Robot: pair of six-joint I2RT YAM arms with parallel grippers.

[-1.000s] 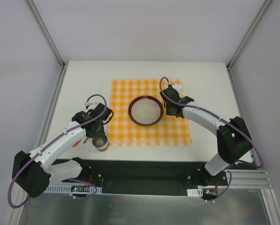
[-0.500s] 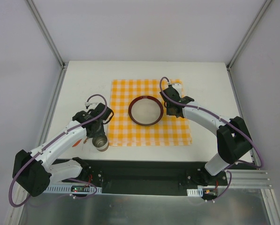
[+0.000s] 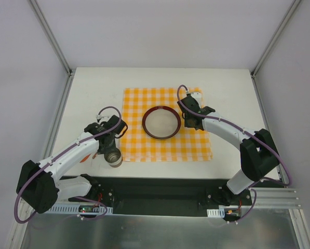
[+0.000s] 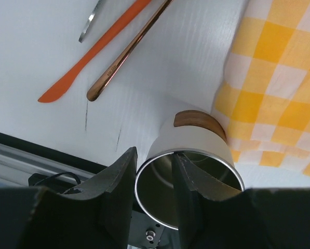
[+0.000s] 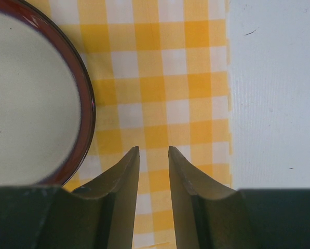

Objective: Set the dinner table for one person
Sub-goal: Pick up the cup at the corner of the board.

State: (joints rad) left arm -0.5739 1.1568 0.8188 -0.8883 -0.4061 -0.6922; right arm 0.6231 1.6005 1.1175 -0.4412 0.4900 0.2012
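Step in hand, I'd say: getting the cup (image 4: pixel 196 148) to its spot. L gripper (image 4: pixel 152 153) is part open astride the cup's rim, one finger inside, one outside; can't tell if it's actually gripping. Cup is on the white table (image 3: pixel 92 88), right at the near-left corner of the checked mat (image 3: pixel 139 104). R gripper (image 5: pixel 153 150) hovers over the mat beside the plate (image 3: pixel 160 122), jaws narrow, nothing in them. Next move probably needs a firm pinch, a lift w/o tipping, then a set-down near the plate. Cutlery (image 4: pixel 118 57) lies on the table close by, not yet placed.
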